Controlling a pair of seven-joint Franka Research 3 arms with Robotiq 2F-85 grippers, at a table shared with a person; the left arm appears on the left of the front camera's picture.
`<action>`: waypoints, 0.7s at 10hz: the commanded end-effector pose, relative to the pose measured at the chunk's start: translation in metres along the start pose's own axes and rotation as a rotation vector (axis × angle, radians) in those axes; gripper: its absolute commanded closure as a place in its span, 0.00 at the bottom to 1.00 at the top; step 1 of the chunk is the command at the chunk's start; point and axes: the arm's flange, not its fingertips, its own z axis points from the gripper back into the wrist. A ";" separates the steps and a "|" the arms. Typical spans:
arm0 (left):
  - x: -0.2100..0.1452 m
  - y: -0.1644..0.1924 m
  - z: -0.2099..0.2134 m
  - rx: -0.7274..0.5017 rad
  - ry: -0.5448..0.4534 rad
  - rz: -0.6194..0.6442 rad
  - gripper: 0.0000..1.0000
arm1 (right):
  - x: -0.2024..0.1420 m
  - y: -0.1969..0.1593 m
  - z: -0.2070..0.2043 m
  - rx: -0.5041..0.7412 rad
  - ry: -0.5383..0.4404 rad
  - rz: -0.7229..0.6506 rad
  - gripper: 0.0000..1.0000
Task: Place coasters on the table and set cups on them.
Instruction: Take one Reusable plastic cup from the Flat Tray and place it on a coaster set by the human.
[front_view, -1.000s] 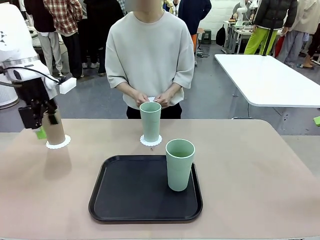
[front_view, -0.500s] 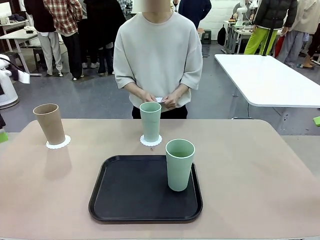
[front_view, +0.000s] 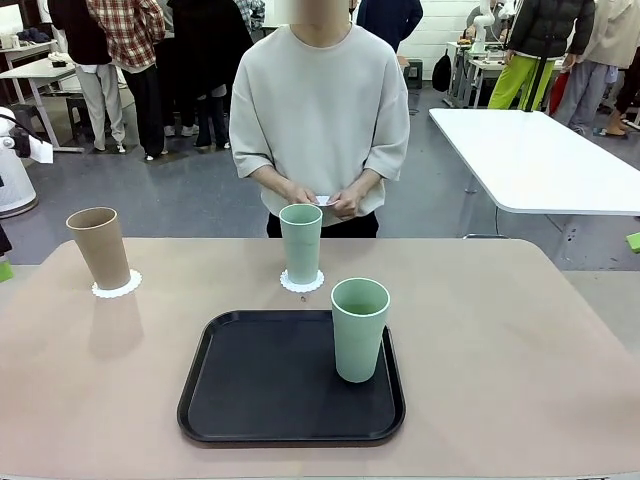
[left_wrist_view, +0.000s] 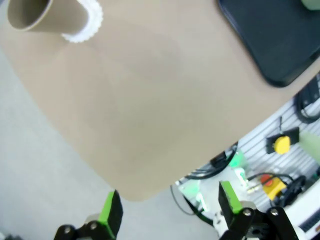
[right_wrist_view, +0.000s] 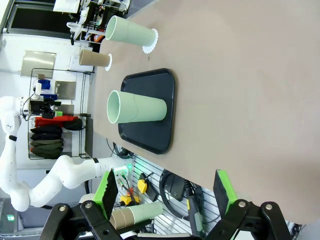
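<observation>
Left jaws gone from tan cup (front_view: 99, 246) on coaster (front_view: 117, 288); wrist views show them, right jaws wide, seemingly empty

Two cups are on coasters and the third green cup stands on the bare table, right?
No: the front view shows the third green cup standing on the black tray. The tan cup and other green cup are on coasters.

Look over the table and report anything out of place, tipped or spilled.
Nothing is tipped or spilled. One green cup stands on the black tray with no coaster under it, while the brown cup and the other green cup stand on white coasters on the table.
</observation>
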 end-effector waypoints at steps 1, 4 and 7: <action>0.015 0.043 -0.011 -0.390 -0.111 0.065 0.00 | 0.001 0.000 -0.001 0.017 -0.002 0.005 0.00; 0.019 0.101 -0.081 -0.827 -0.256 0.378 0.00 | 0.001 0.000 -0.001 0.017 -0.002 0.005 0.00; -0.047 0.151 -0.100 -1.101 -0.474 0.422 0.00 | 0.001 0.000 -0.001 0.017 -0.002 0.005 0.00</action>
